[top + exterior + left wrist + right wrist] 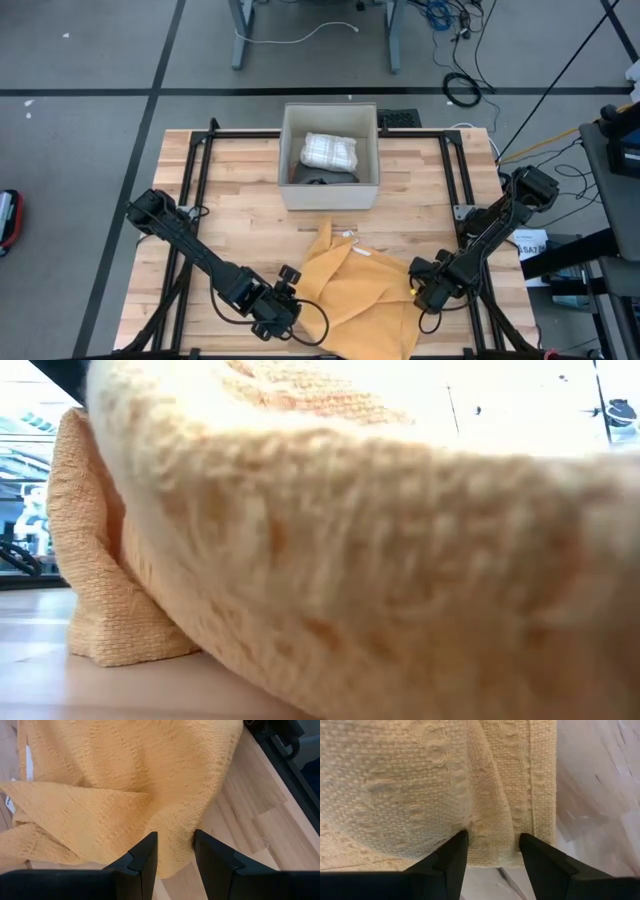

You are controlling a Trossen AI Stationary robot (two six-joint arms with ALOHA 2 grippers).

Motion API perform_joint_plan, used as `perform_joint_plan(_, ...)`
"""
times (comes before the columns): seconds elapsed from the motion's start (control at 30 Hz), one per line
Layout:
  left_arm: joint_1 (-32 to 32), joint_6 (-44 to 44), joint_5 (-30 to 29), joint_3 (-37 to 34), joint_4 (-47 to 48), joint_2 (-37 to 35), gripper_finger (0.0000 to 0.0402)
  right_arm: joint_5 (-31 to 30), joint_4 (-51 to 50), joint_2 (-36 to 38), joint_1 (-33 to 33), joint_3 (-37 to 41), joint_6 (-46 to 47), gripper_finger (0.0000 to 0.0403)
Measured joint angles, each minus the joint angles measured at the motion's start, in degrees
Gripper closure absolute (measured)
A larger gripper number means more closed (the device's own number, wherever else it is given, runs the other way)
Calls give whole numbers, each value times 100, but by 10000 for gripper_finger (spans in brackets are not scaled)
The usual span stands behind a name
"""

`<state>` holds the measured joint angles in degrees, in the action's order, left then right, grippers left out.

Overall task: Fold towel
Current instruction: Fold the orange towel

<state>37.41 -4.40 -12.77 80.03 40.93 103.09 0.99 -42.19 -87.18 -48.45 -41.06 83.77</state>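
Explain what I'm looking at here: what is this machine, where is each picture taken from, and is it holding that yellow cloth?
Two robot arms work at a wooden table. One picture looks down from above, one looks level across the tabletop, and two come from cameras on the wrists. A yellow towel lies crumpled near the front edge; behind it stands a box with a folded white cloth inside. The left gripper and the right gripper each have towel fabric between their fingers, at opposite sides of the towel.

Bare table [230,190] either side of the box [329,185]; towel [360,295] across the near middle.
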Motion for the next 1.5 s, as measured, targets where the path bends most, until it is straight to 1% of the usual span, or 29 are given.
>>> perform_joint_plan(0.1,0,0,2,0,-5,-1,268,2,-9,-2,0,2,-5,233)
perform_joint_plan(0.17,0,2,2,0,-44,0,268,10,-23,-6,-2,5,-22,248)
perform_joint_plan(0.27,0,4,2,0,-103,-2,268,39,11,-40,-2,7,-82,285)
perform_joint_plan(0.47,0,7,2,0,-116,0,268,48,233,-66,-4,11,-381,370)
perform_joint_plan(0.53,0,11,2,0,-114,0,268,48,267,-66,-4,13,-479,390)
perform_joint_plan(0.73,-11,47,-17,0,-109,0,268,44,291,-55,-4,13,-587,395)
perform_joint_plan(0.83,-15,141,-249,0,-63,-2,268,44,221,65,-4,-16,-642,397)
perform_joint_plan(0.93,-35,229,-504,0,-6,-1,268,44,-398,230,-4,-186,-673,397)
perform_joint_plan(1.03,-97,331,-552,0,13,0,268,39,-1100,478,-4,-574,-682,398)
perform_joint_plan(1.13,-220,348,-560,0,13,-2,268,-241,-1809,728,-7,-874,-676,398)
perform_joint_plan(1.3,-423,350,-579,0,13,0,268,-692,-1652,1115,-4,-925,-951,394)
perform_joint_plan(1.5,-682,492,-602,0,-11,-2,268,-730,-1547,1217,11,-925,-1080,395)
